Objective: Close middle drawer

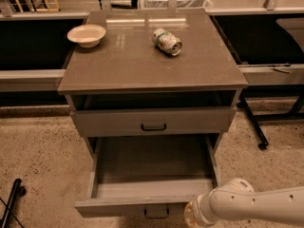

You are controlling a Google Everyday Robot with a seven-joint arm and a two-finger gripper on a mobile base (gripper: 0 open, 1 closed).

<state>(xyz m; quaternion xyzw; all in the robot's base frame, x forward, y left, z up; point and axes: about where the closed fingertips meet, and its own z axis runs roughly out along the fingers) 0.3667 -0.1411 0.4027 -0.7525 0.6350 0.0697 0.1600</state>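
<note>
The middle drawer (154,175) is pulled far out of the grey wood-grain cabinet. Its deep box is empty, and its front panel with a small dark bar handle (156,213) sits at the bottom edge of the view. My white arm (256,205) comes in from the bottom right. My gripper (189,216) is at the arm's end, close to the right part of the drawer's front panel and just right of the handle. The top drawer (153,121) above stands slightly out. The lowest drawer is hidden.
On the cabinet top (142,65) stand a cream bowl (86,34) at the back left and a can (167,41) lying on its side. Dark shelving flanks the cabinet. A black wheeled leg (254,125) stands at the right and a black stand (12,205) at the bottom left.
</note>
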